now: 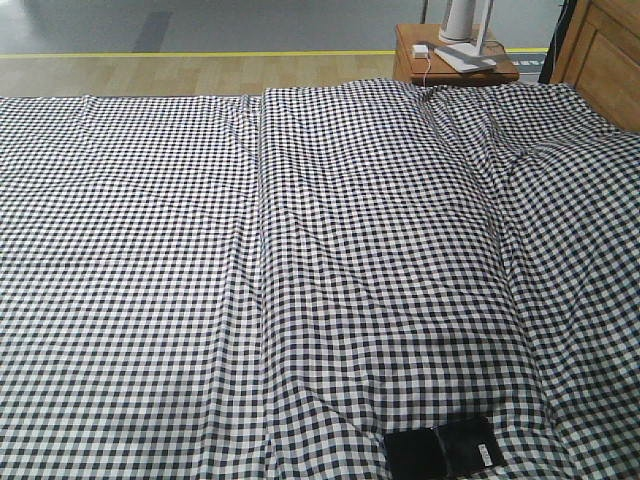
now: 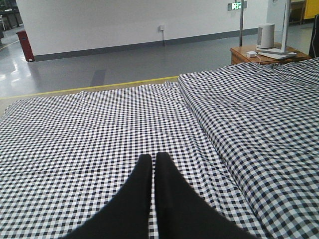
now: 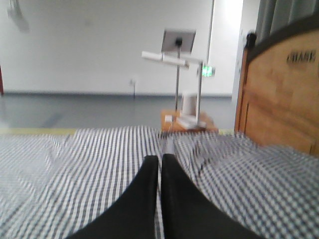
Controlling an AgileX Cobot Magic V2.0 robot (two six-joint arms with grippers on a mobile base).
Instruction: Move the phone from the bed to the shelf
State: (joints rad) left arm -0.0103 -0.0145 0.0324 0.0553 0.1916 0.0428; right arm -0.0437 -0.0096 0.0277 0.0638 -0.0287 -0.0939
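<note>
The phone (image 1: 443, 450), a black glossy slab with a small white sticker at its right end, lies flat on the bed (image 1: 300, 260) near the front edge, right of centre. The bed wears a creased black-and-white check sheet. My left gripper (image 2: 153, 157) hovers over the sheet (image 2: 99, 129) with its two black fingers pressed together and nothing between them. In a blurred view, my right gripper (image 3: 160, 158) is likewise shut and empty above the sheet (image 3: 99, 164). Neither wrist view shows the phone. No gripper appears in the front view. The shelf is out of view.
A small orange-brown nightstand (image 1: 455, 62) with a white lamp base and charger stands beyond the bed's far right corner. A wooden headboard (image 1: 603, 55) runs along the right side and fills the right of the right wrist view (image 3: 279, 104). Grey floor with a yellow line (image 1: 180, 53) lies behind.
</note>
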